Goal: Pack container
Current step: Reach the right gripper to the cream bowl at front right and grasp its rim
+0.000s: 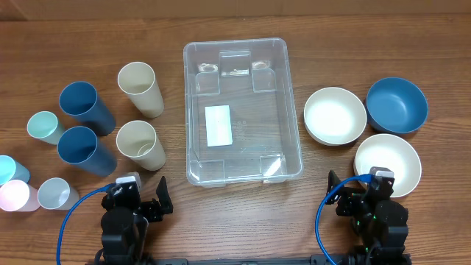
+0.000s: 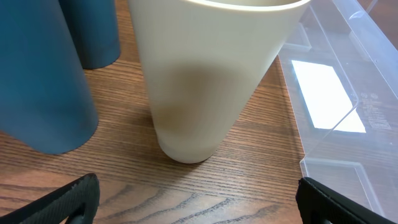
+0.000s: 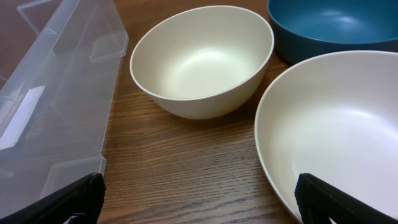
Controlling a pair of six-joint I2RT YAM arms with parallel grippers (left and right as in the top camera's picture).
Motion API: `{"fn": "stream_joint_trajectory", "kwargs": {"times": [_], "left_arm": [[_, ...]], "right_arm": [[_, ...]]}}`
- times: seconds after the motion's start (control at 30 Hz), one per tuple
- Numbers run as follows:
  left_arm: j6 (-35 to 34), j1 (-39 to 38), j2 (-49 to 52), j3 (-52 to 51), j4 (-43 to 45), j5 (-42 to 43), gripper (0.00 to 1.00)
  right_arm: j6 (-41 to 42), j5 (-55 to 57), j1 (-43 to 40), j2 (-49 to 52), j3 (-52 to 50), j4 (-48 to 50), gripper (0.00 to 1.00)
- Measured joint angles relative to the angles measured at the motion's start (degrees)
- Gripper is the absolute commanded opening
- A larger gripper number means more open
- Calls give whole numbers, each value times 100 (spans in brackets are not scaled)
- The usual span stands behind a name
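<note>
no legible text, white label (image 1: 218, 125) on container (image 1: 190, 110) floor blank, embossed marks (image 2: 372, 107) unreadable

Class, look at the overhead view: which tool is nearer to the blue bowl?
Right. The right tool sits just short of the blue bowl, a cream bowl between them. The left tool is on the far side of the container, by a cream cup.

The wooden tabletop (image 1: 169, 221) carries a clear container (image 1: 243, 110), three bowls (image 1: 335, 115) on its right and seemingly eight cups (image 1: 140, 143) on its left.
</note>
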Motion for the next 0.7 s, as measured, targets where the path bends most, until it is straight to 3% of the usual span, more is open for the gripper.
{"fn": "stream_joint_trajectory", "kwargs": {"times": [0.43,0.7], "left_arm": [[0,0,0,0,0,0,100],[0,0,-2,0,0,0,100]], "right_arm": [[22,-127,0,0,-2,184,100],[463,-2253,0,-2,-92,3237,100]]}}
